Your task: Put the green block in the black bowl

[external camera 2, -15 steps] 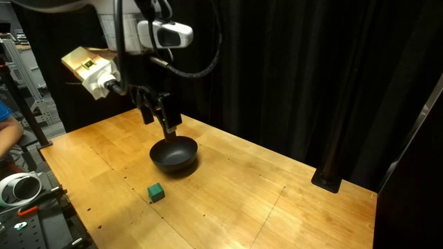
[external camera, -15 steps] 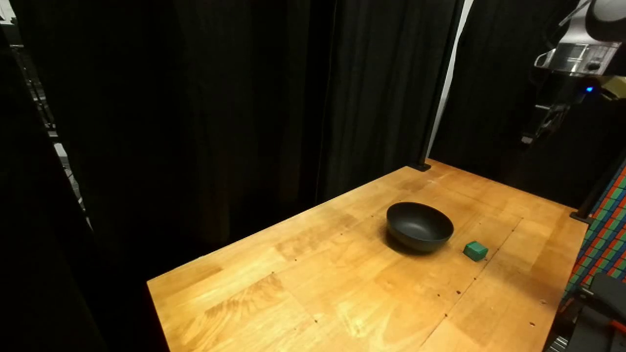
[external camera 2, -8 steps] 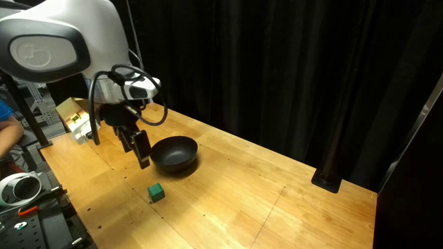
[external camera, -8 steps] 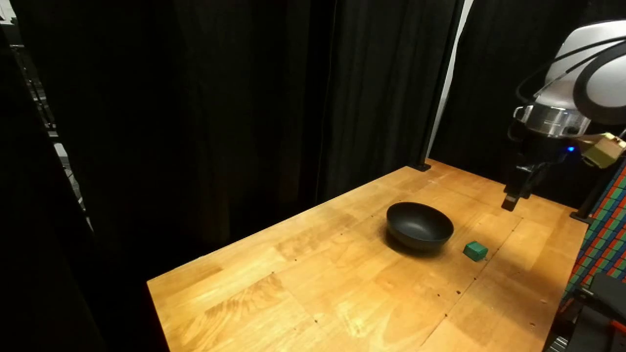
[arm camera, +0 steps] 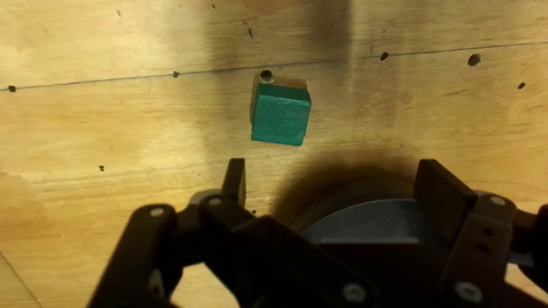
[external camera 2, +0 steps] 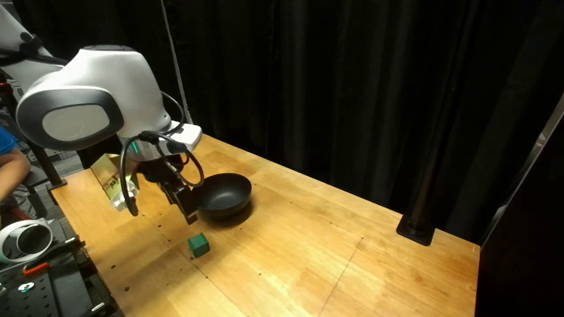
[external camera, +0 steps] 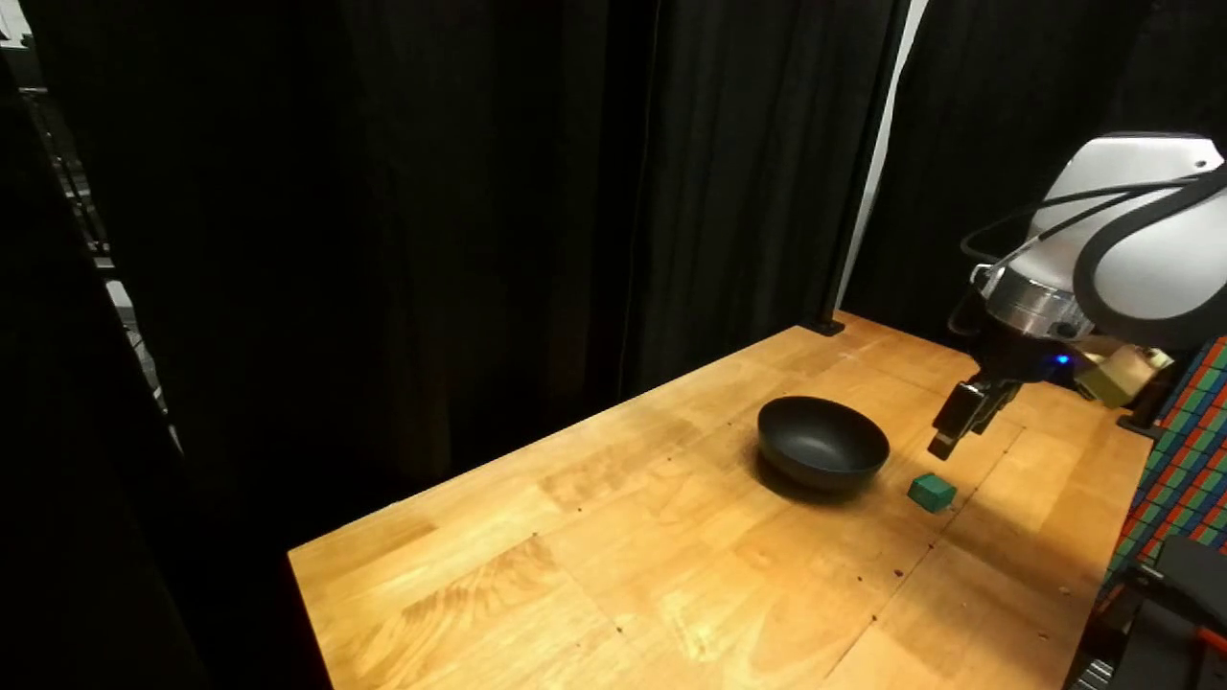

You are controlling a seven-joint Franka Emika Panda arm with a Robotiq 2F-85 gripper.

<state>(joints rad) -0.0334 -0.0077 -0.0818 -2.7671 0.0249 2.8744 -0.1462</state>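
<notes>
The small green block (external camera: 932,492) rests on the wooden table beside the bowl in both exterior views (external camera 2: 198,245). The round black bowl (external camera: 822,446) stands close to it and also shows in an exterior view (external camera 2: 224,196). My gripper (arm camera: 332,161) is open with nothing between its fingers (arm camera: 234,177). It hangs above the table near the block and bowl in both exterior views (external camera: 959,441). In the wrist view the block (arm camera: 281,117) lies ahead of the fingertips, nearer the left one. Part of the bowl (arm camera: 368,220) shows below the jaws; the gripper hides the rest.
The wooden table (external camera: 671,575) has black curtains (external camera 2: 352,88) behind it. A black post base (external camera 2: 415,230) stands at the table's edge. A dark cart with a white round object (external camera 2: 26,240) and a seated person's arm (external camera 2: 15,171) are beside the table.
My gripper has come down from high above the table and moved in toward the block. The block and the bowl have not moved.
</notes>
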